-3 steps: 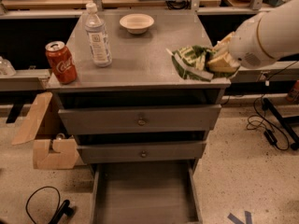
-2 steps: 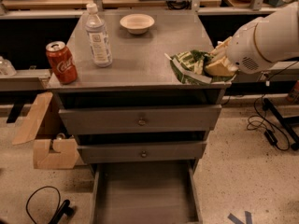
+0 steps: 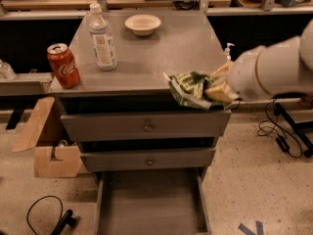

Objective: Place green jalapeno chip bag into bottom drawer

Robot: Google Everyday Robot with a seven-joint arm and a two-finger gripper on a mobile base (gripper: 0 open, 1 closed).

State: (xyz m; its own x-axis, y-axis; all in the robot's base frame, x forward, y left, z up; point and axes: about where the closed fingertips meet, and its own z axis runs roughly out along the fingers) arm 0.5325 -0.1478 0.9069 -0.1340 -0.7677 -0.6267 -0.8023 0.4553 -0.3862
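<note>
The green jalapeno chip bag [image 3: 188, 88], crumpled and shiny with white patches, hangs at the front right edge of the grey cabinet top [image 3: 161, 48]. My gripper [image 3: 215, 88] comes in from the right on a thick white arm and is shut on the bag's right end, holding it over the cabinet's front edge. The bottom drawer [image 3: 151, 204] stands pulled open at the base of the cabinet, with a bare grey floor, straight below and a little left of the bag.
A red soda can [image 3: 63, 65], a water bottle [image 3: 101, 38] and a white bowl [image 3: 142, 24] stand on the cabinet top. Two shut drawers with round knobs [image 3: 146, 127] sit above the open one. A cardboard box [image 3: 49, 146] and cables lie on the floor at left.
My gripper has carried the bag forward and down, from over the cabinet's right side to its front edge.
</note>
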